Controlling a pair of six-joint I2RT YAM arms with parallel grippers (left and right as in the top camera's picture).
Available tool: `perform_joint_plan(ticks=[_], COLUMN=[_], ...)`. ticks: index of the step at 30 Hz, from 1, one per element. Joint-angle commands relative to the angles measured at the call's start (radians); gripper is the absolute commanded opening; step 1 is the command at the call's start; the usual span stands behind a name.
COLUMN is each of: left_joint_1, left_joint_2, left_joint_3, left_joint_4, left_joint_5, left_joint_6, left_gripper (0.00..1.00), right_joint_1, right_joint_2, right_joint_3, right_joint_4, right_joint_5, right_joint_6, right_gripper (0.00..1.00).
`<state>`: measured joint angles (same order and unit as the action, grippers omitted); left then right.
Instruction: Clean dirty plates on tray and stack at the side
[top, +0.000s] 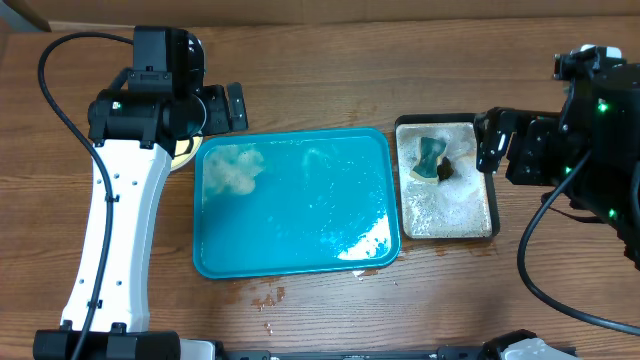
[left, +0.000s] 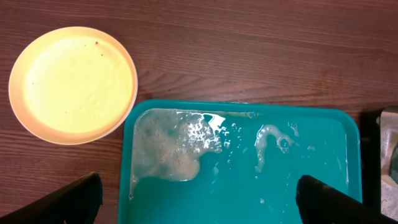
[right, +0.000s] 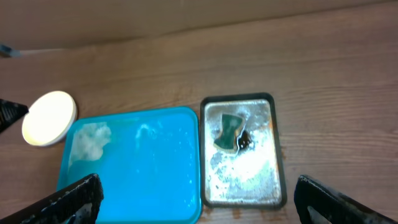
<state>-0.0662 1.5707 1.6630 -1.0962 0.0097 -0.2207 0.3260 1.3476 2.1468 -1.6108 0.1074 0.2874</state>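
Looking down at the table (top: 330, 80), I see the big blue tray (top: 300, 220) in the middle. No plates lie on it. It is wet and shiny, with a patch of foam (top: 232, 170) in its 10 o'clock corner. Some small drops of water (top: 268, 297) sit on the wood just past the tray's 6 o'clock edge.

My left end effector (left: 199, 179) is wide open and has nothing in it. It hangs over the 10 o'clock part of the tray. Its two fingers (left: 68, 199) stand far apart.

A pale yellow plate (left: 73, 84) lies flat on the table, off the tray, at about 10 o'clock from it. The plate and the tray are just beside each other. From above, my left arm hides most of the plate. I cannot tell if other plates lie under it.

My right end effector (right: 198, 180) is wide open too and has nothing in it. From above it hangs near the 3 o'clock side of the small black tray (top: 496, 190).

That black tray sits just beside the blue one, at its 3 o'clock side. It is full of foamy water. A green sponge (top: 432, 160) lies in its 12 o'clock half.
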Motion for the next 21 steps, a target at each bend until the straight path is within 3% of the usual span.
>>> perform_joint_plan(ticks=[1, 10, 14, 21], left_joint_1=[-0.006, -0.006, -0.006, -0.006], left_joint_2=[-0.005, -0.005, -0.005, -0.005], left_joint_3=[0.017, 0.017, 0.017, 0.017], left_joint_4=[0.0, 0.0, 0.0, 0.0], left_joint_5=[-0.014, -0.013, -0.014, -0.014], left_joint_6=[0.012, 0.012, 0.012, 0.012], left_gripper=[1.0, 1.0, 1.0, 1.0], right_joint_1=[-0.002, -0.002, -0.003, -0.038], right_joint_2=[-0.003, -0.188, -0.336, -0.624], right_joint_3=[0.013, -0.044, -0.212, -0.665], right_joint_4=[0.013, 0.245, 0.417, 0.721], right_joint_5=[-0.005, -0.004, 0.003, -0.01], right_joint_6=[-0.001, -0.066, -0.144, -0.15], right_gripper=[1.0, 1.0, 1.0, 1.0])
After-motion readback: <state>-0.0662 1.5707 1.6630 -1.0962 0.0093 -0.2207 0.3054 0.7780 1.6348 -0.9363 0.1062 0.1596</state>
